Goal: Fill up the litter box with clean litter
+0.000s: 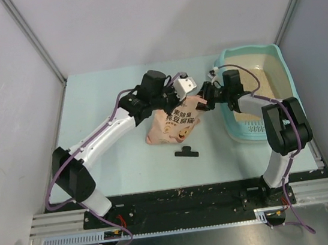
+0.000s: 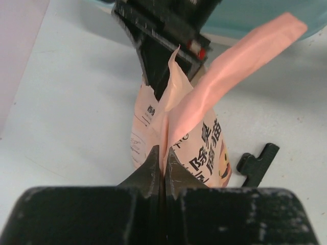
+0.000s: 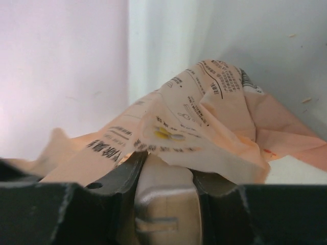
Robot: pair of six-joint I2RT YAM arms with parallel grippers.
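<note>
The litter box [image 1: 284,68] is seen at the far right of the table [image 1: 100,100], a teal moulded plastic tray with rounded corners, a raised smooth rim and a perforated ledge [image 1: 250,128] at its near short end. Clean litter [image 1: 254,74], a fine, sand-coloured granular layer, is spread over the floor of the tray. The table is covered by a matte, pale mint surface, and a few specks of grit are scattered over it. Just left of the tray a peach-pink bag [image 1: 174,127] stands on the table, held by its top; it is made of thin, glossy film, crumpled and creased, printed with dark characters and a cartoon face. A small black clip [image 1: 186,152] of hard plastic, flat and roughly T-shaped, lies on the table just in front of the bag, apart from it. The left pincer [image 2: 161,155] is closed almost completely, and a thin pleat of the bag's film is pinched between its tapered black fingertips. The right pincer [image 3: 167,166] is set partly apart and closed on the handle of a clear plastic scoop at the bag's mouth, and part of the bag is draped over its fingers.
</note>
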